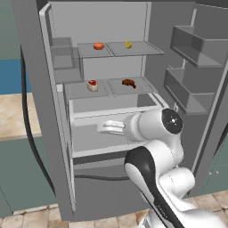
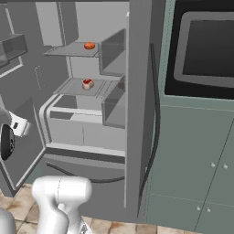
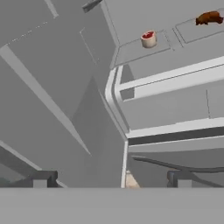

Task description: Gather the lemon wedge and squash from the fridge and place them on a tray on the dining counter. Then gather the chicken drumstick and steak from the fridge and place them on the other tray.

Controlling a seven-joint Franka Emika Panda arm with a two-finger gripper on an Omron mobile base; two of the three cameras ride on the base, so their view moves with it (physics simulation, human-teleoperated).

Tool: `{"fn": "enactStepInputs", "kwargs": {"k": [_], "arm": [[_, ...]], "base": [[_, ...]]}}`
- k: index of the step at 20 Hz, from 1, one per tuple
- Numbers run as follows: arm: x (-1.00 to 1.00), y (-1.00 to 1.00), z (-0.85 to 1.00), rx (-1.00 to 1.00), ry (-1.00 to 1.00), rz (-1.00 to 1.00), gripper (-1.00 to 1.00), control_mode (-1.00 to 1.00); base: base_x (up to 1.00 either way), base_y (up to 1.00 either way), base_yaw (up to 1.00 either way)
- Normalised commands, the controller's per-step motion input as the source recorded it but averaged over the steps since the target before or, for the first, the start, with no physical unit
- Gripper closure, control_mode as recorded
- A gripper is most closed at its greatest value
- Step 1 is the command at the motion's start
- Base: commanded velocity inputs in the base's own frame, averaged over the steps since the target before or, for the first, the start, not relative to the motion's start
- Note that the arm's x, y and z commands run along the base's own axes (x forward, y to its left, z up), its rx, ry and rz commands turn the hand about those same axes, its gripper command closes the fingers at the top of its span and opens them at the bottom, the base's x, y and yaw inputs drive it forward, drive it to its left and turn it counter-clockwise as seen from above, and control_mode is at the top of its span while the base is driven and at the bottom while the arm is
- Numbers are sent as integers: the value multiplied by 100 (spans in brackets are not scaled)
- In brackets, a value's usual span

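The pincer (image 3: pixel 112 178) is hanging wide open and empty low before the fridge drawers, with the lemon wedge (image 1: pixel 128 44) sitting well above it on the top shelf (image 1: pixel 138 50).

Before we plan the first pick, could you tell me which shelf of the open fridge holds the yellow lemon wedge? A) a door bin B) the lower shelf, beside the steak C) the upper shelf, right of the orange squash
C: the lemon wedge lies on the upper shelf, right of the squash; the steak sits on the shelf below.
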Motion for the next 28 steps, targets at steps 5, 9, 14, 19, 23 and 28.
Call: {"fn": "enactStepInputs", "kwargs": {"k": [5, 9, 14, 19, 23, 28], "arm": [[-3, -47, 0, -5, -20, 1, -100, -100], [-1, -14, 0, -20, -39, 19, -100, -100], [-7, 0, 0, -10, -13, 5, -100, -100], [-1, 0, 0, -10, -3, -5, -100, -100], [0, 0, 0, -4, -2, -5, -100, -100], [13, 5, 2, -6, -2, -12, -100, -100]], "base": [[0, 0, 0], [0, 0, 0], [0, 0, 0], [0, 0, 0], [0, 0, 0], [0, 0, 0]]}}
